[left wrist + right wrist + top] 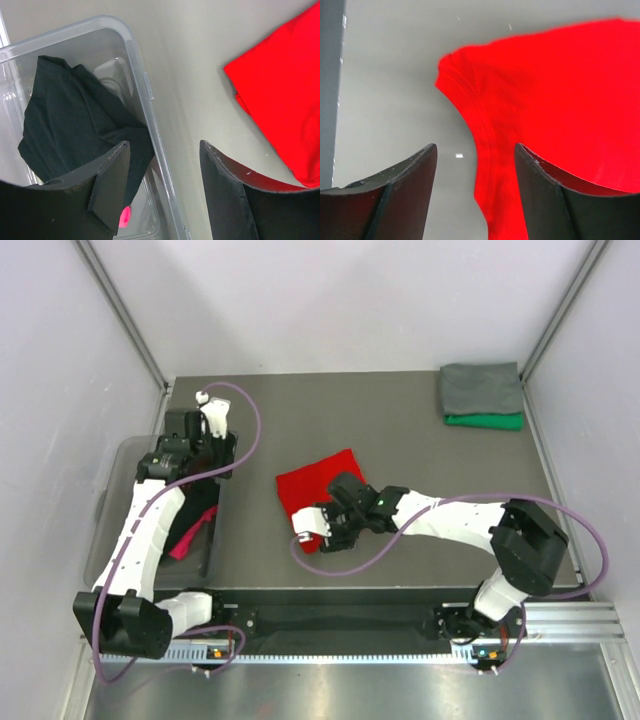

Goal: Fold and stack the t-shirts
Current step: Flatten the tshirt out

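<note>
So, roughly halfway by my count. There's a stack going at the far-right corner of the table (400,445), about as far from the tub (108,505) as you can get: a folded grey shirt (481,387) sitting on a folded green shirt (485,421), edges pretty well lined up. The red shirt (320,485) is lying on the table to the right of the tub, roughly between it and the stack. It looks folded into a squarish packet, but it isn't on the stack yet. The right gripper (476,150) is over the near edge of it, jaws apart, with the hem running under the gap. I can't see cloth pinched, so I'd say it's got nothing. The left gripper (165,150) hangs over the tub's table-side wall, jaws spread wide and holding nothing. Inside the tub there's a crumpled black shirt (70,115) and a magenta one (185,540) poking out at the near end, neither folded. What's left, as I read it: red goes onto the grey and green, then black and magenta have to come out of the tub, get folded and go on top.
</note>
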You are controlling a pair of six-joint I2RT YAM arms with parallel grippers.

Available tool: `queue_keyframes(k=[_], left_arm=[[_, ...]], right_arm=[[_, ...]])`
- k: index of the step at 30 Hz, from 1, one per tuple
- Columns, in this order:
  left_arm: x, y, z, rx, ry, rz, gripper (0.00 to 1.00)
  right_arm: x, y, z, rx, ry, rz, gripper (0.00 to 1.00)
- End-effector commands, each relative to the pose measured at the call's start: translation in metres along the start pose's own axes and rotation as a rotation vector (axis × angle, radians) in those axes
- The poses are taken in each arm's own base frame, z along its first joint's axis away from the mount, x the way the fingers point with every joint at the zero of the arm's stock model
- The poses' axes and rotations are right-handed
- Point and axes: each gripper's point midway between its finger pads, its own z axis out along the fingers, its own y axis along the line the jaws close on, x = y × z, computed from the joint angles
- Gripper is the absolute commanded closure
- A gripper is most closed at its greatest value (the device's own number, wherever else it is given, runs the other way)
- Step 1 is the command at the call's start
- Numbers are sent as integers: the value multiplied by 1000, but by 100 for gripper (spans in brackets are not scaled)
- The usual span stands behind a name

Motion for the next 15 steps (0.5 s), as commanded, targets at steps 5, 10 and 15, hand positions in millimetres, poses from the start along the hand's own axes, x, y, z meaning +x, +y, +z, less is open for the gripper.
queue_keyframes(k=[5,10,15], left_arm=[[-5,0,-9,8,-37,-33,37],[-1,2,-9,2,-35,-43,37],[2,5,-10,-3,-35,-53,37]], right_arm=[[-36,-7,15,36,-46,-105,37],[-27,-4,32,44,-5,-128,38],[-21,-10,44,112,18,-151,44]])
